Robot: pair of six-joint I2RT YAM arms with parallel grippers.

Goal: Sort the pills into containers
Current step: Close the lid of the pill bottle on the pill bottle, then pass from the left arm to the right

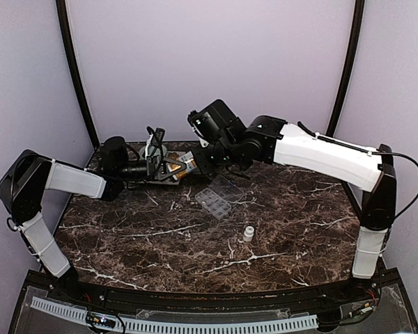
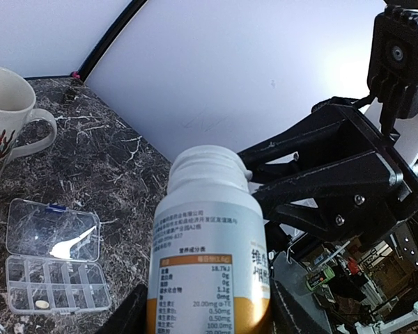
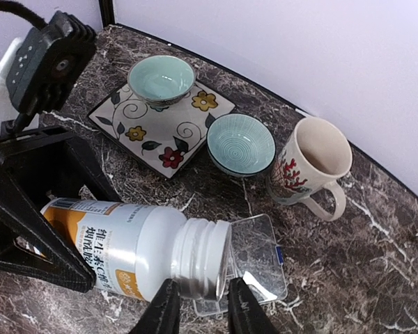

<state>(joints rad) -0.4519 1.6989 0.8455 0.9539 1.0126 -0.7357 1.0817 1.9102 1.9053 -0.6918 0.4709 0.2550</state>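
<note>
- Two arms stretch over the back half of the dark marbled surface [image 1: 299, 229], and their ends come close together.
- The left gripper [image 1: 160, 165] is clamped on a white bottle [image 3: 136, 250] with an orange-banded label. The bottle is held lying on its side, with its capped mouth pointing toward the right gripper.
- The right gripper [image 3: 202, 284] sits right at the bottle's mouth with its two fingers a little apart. I cannot tell whether they touch the cap.
- The organiser box [image 1: 219, 198] lies on the surface near the middle, just in front of both grippers. Its clear lid [image 3: 261, 254] is folded open and lies flat beside the compartments.
- In the right wrist view, the bottle's mouth hangs over the box at the edge of the open lid.
- One small pale pill [image 2: 42, 304] lies in a corner compartment of the box.
- A small white bottle [image 1: 248, 234] stands on the surface nearer the arm bases, apart from the box.
- At the back, a pale green bowl [image 3: 160, 78] sits on a flowered square plate [image 3: 143, 132].
- A second bowl [image 3: 240, 142] is just beside the plate's corner, and a mug [image 3: 310, 163] with a red pattern stands just beside that bowl.
</note>
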